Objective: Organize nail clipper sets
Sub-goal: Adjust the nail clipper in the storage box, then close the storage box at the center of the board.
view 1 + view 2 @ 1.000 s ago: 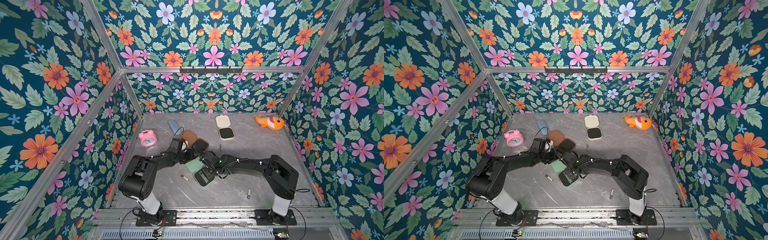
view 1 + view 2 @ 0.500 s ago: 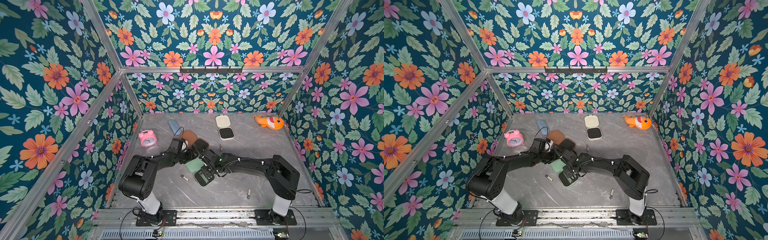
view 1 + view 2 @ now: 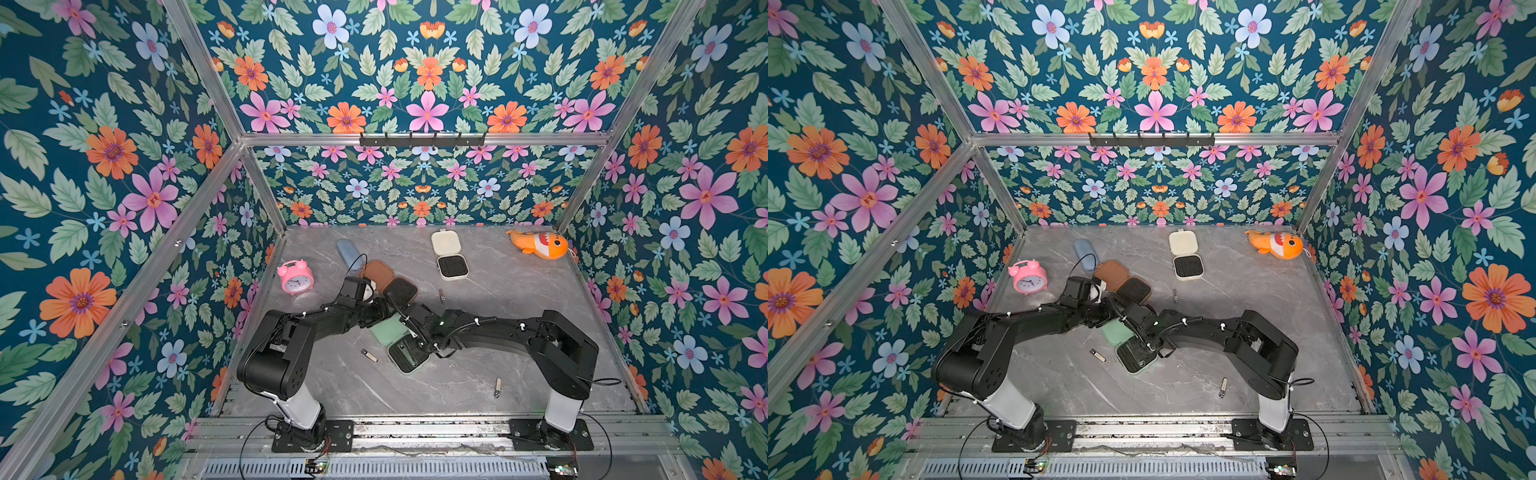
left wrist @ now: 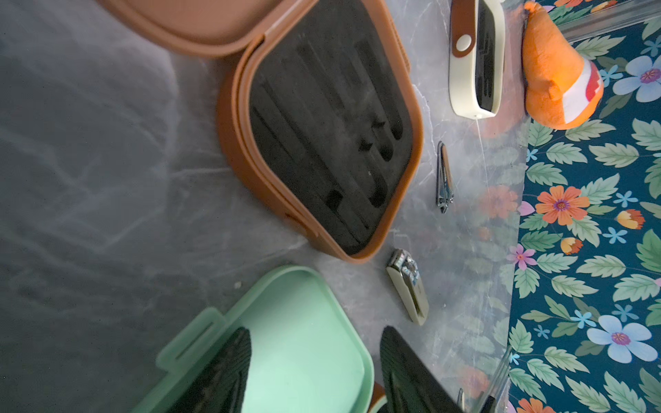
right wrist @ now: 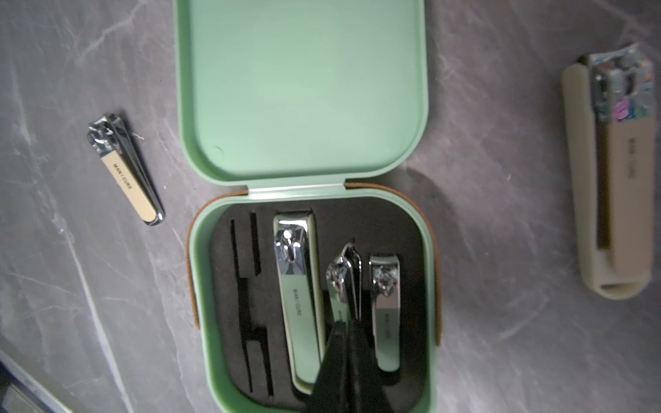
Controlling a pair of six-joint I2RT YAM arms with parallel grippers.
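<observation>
Arms reach in from 8 and 4 o'clock: left end effector [image 4: 314, 334] open-jawed over the mint green hinged plastic case [image 5: 201, 286]'s lid [image 4: 289, 296], right end effector [image 5: 345, 327] pinching a slim silver-green clipper [image 5: 340, 280] inside.

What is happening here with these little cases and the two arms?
The robot is sorting nail clippers into their cases. The right gripper is shut on a slim clipper in the open green case, between two clippers already seated there. The left gripper is open over that case's lid, apparently steadying it. The brown case lies open and empty, and the cream case is open too. Several loose clippers lie on the table.
</observation>
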